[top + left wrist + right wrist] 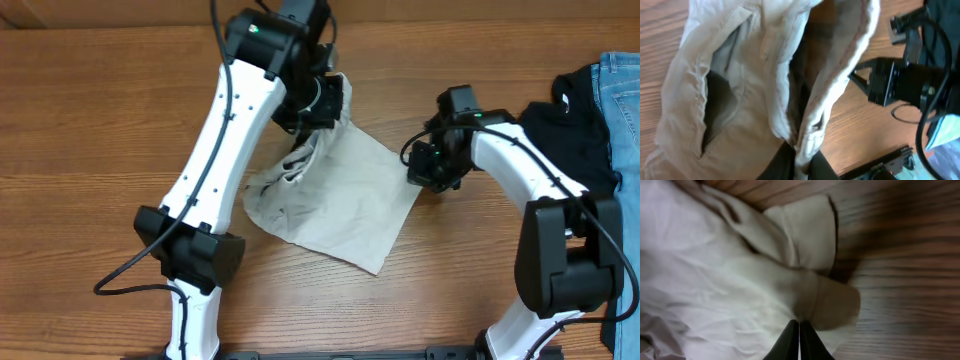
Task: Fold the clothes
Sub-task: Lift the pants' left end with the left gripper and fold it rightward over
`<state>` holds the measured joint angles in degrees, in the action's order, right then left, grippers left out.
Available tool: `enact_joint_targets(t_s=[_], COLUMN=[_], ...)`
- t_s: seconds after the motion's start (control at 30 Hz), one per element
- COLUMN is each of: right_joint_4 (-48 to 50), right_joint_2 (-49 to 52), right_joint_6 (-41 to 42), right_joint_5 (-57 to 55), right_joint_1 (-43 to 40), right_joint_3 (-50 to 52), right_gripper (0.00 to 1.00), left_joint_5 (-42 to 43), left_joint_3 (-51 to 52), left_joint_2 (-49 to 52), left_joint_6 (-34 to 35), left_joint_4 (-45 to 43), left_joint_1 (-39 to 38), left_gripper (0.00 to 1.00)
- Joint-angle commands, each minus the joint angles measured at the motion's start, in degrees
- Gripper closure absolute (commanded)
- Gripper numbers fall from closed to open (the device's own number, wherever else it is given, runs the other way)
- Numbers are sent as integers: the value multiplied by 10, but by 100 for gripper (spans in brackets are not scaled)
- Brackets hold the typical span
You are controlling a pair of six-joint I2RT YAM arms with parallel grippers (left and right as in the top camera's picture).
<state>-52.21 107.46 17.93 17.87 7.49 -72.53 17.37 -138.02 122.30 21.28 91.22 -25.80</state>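
The beige shorts (340, 195) lie crumpled on the wooden table, with the far edge lifted. My left gripper (318, 103) is shut on that raised edge and holds it above the table. In the left wrist view the fingers (802, 162) pinch a fold of the shorts (740, 85), which hang open below. My right gripper (422, 172) is at the shorts' right corner. In the right wrist view its fingers (799, 330) are shut, pinching the edge of the shorts (715, 280) where a blurred corner curls up.
A black garment (570, 125) and blue jeans (622, 95) lie at the table's right edge, behind the right arm. The right arm (900, 82) shows in the left wrist view, close to the right of the shorts.
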Motion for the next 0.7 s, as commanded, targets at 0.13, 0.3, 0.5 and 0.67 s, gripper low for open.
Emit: enact_joint_targets(t_s=[0.13, 0.3, 0.5, 0.67], right_joint_4=[-17, -22, -121, -235], right_joint_2=[0, 0, -1, -2], right_joint_6=[-4, -4, -20, -72], right_joint_5=[-7, -6, -2, 45], right_joint_1=[-42, -47, -50, -49], right_joint_3=[2, -1, -78, -147], right_gripper=[85, 84, 92, 82], left_joint_5=[14, 21, 18, 10], left_joint_3=[0, 0, 0, 0], left_joint_2=[4, 10, 10, 10], left_joint_6=[13, 10, 5, -7], left_joint_4=[-4, -4, -10, -9], left_joint_1=[-36, -48, -40, -11], left_gripper=[81, 80, 75, 53])
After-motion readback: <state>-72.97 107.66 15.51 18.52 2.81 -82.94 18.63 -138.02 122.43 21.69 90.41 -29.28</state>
